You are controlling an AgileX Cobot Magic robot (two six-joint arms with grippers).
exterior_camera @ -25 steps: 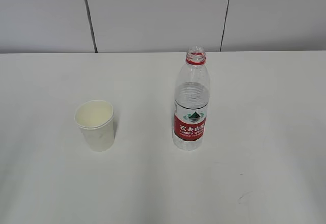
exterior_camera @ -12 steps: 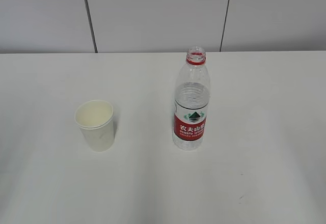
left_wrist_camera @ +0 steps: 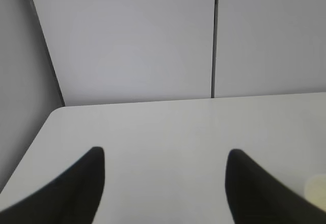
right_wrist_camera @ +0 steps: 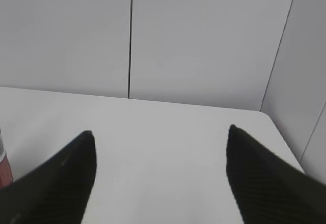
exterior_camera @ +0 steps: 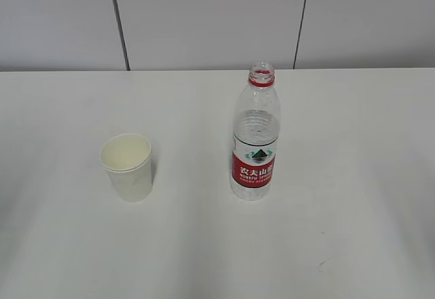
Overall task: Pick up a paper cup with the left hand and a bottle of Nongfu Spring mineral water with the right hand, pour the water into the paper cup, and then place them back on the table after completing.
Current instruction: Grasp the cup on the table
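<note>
Both black two-finger pincers, left and right, stand wide and empty. Unmoved since a second ago, white paper cup and uncapped clear plastic water bottle stand upright, well apart, on the white table; no pickup has begun.

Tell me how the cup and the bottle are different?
The bottle is taller than the cup. The bottle is clear with a red label and red neck ring; the cup is plain and pale. The cup has a wide open top; the bottle has a narrow neck. Both stand upright on the white table, apart from each other, with no lid or cap on.
</note>
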